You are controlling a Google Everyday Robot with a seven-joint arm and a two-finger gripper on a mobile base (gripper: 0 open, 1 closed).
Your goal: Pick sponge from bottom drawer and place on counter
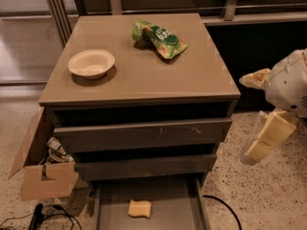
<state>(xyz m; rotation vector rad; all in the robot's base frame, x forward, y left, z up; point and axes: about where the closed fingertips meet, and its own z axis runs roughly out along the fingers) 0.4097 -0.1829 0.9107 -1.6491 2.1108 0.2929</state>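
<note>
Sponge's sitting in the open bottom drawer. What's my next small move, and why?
Probably bring the gripper left and down toward the sponge. The gripper hangs off to the right of the cabinet, above drawer level, while the sponge lies alone on the floor of the open bottom drawer.

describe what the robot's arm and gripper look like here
The gripper is at the right edge of the view, beside the cabinet. It is built of pale yellow, blocky pieces with a translucent-looking edge. It hangs from a rounded white wrist housing that seems to carry a small dotted patch. No cables, sleeves or printed markings show on it.
</note>
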